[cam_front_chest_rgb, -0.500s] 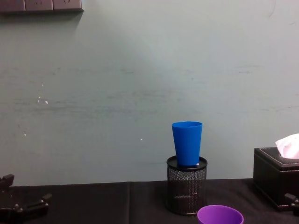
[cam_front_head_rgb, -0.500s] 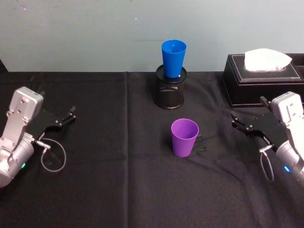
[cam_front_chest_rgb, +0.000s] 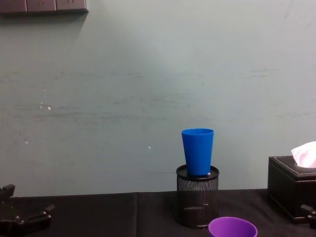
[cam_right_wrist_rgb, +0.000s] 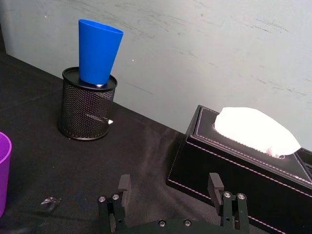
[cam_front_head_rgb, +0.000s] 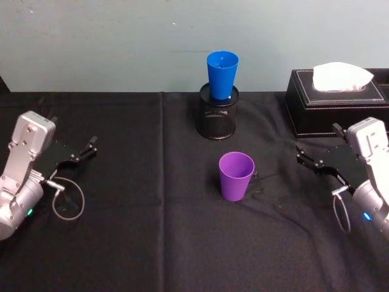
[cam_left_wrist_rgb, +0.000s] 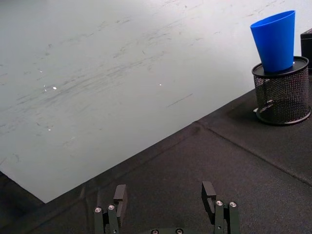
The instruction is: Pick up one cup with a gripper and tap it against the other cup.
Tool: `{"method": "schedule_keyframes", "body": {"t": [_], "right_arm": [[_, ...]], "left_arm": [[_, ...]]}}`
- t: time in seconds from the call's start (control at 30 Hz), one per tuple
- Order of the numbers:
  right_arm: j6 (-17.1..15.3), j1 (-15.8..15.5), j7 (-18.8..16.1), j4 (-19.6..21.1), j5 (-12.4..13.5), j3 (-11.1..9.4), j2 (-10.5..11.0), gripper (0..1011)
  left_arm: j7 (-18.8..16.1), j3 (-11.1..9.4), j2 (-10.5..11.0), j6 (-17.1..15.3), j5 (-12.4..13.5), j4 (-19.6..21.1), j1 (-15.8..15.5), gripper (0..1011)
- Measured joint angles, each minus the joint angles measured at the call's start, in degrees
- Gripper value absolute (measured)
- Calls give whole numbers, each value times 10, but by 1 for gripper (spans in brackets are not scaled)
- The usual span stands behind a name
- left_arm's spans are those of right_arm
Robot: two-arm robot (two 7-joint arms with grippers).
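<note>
Mid-table on matte black cloth [cam_front_head_rgb: 152, 231], upright and rim-up: a smooth, tapered purple plastic tumbler [cam_front_head_rgb: 236, 175], untouched. Behind it, near the wall, a glossy blue plastic tumbler [cam_front_head_rgb: 222, 74] of the same flared shape, standing on the flat top of an upturned round black wire-mesh pen holder [cam_front_head_rgb: 217, 118]. Well off to either side, low over the cloth: left gripper [cam_front_head_rgb: 89, 147] and right gripper [cam_front_head_rgb: 302, 156], slim black fingers spread apart, holding nothing. No change from half a second ago. Back right, a stitched black leather-look tissue box [cam_front_head_rgb: 336, 109] with a white tissue [cam_front_head_rgb: 341, 75] puffed out.
</note>
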State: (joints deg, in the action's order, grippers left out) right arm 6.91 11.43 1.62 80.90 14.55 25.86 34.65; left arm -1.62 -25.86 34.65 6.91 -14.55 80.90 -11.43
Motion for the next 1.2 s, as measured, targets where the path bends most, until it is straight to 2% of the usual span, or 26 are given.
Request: {"method": "schedule_keyframes", "body": {"t": [0.93, 1.1, 1.2], "right_arm": [[4, 0, -3, 0, 0, -2, -1, 1003], [32, -6, -34, 10, 24, -20, -2, 1003], [41, -22, -60, 21, 52, -31, -1, 1003]], "left_arm": [[0, 0, 0, 0, 0, 0, 0, 1005], [0, 0, 0, 0, 0, 0, 0, 1005], [0, 0, 0, 0, 0, 0, 0, 1005]]}}
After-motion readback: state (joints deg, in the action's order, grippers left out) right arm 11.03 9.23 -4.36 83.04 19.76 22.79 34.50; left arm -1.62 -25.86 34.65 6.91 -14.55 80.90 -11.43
